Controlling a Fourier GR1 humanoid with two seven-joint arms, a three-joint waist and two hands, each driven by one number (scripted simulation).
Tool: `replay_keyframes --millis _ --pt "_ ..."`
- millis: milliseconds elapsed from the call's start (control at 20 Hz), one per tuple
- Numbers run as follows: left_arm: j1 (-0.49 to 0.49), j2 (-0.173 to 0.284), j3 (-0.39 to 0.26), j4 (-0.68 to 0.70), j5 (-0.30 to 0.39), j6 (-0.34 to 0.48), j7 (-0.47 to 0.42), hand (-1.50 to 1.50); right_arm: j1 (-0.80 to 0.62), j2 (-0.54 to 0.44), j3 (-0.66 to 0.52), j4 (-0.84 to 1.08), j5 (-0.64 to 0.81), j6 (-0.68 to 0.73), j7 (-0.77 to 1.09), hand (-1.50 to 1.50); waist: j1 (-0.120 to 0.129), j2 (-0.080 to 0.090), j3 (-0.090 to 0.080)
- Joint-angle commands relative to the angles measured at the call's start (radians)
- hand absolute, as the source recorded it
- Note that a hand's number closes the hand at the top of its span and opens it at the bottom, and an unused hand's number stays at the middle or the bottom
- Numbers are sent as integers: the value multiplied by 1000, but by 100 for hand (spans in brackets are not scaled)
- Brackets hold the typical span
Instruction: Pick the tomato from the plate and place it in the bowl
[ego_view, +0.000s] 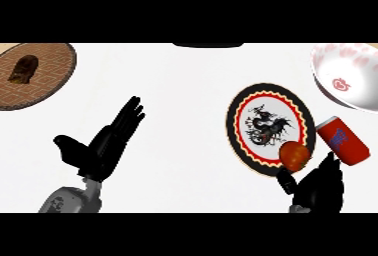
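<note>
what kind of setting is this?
Likely a kitchen counter: a plain white top set with tableware, a patterned plate with a tomato held over its edge, a white-and-red bowl, and a red can beside the plate.

Glossy orange-red round tomato (294, 154) held over the edge of a smooth glazed black-rimmed plate (251, 107); matt white counter (184, 100); shiny red can (342, 140).

We take this for a kitchen: a white worktop (184, 100) carries a patterned plate (251, 107) with a tomato (294, 154) held over its edge, a white bowl (347, 75), a red can (343, 140) and a brown woven dish (44, 70).
</note>
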Motion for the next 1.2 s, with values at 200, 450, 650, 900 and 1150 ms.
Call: replay_keyframes --millis 200,450,650,900,1150 --pt "-6 -25 5 18 -14 13 -8 0 -114 1 -28 51 15 111 223 -150 -9 0 3" --pt "-27 -8 33 27 -1 0 19 0 -112 1 -32 73 23 110 222 -150 -13 -2 4" --pt "0 -16 21 12 -13 -5 -5 0 -125 1 -39 118 18 51 222 -150 -6 -2 5" --pt "-52 -16 54 34 -6 -4 17 0 -154 1 -56 150 18 49 222 -150 -10 1 5" --pt "-16 -11 46 48 -13 -46 -12 0 -193 1 9 193 73 -21 222 150 -5 0 5"
